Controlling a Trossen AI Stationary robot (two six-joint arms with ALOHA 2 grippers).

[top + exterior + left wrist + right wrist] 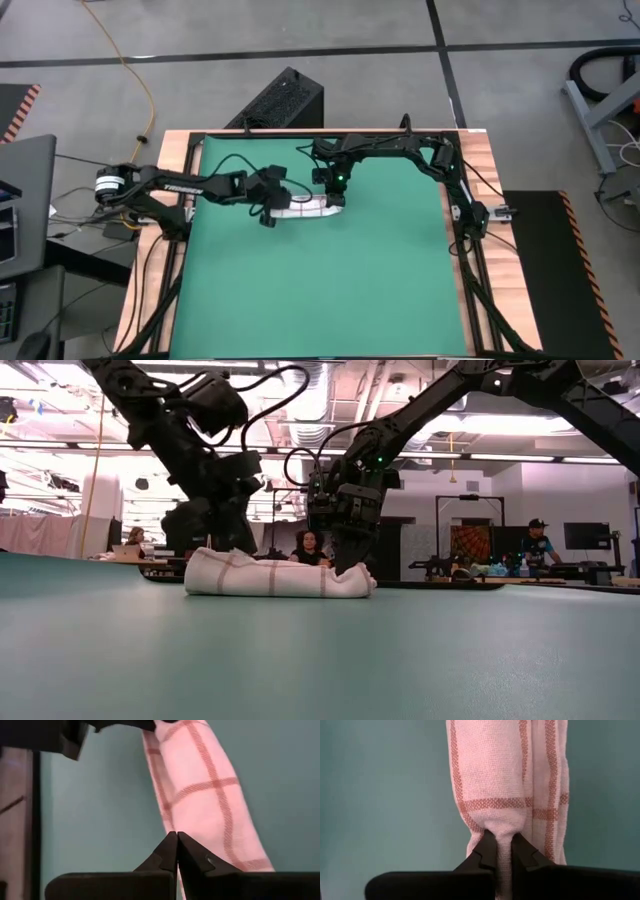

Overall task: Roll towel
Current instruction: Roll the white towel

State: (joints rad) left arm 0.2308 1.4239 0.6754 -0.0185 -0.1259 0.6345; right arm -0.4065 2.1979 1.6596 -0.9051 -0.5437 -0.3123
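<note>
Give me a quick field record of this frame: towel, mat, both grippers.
towel: rolled into a log, lying on the mat's far half
mat: green, covers the table
left gripper: jaws shut, at the roll's left end, no cloth seen between them
right gripper: jaws pinching cloth at the roll's right end

The towel (495, 775) is soft woven cloth, its coarse weave plain to see, with thin red stripes worked into the white. The mat (320, 290) beneath it looks matt and smooth, a flat green with no shine. The desk (487, 180) shows wood grain along its edges. The gripper fingers (485, 852) look like matt black plastic.
</note>
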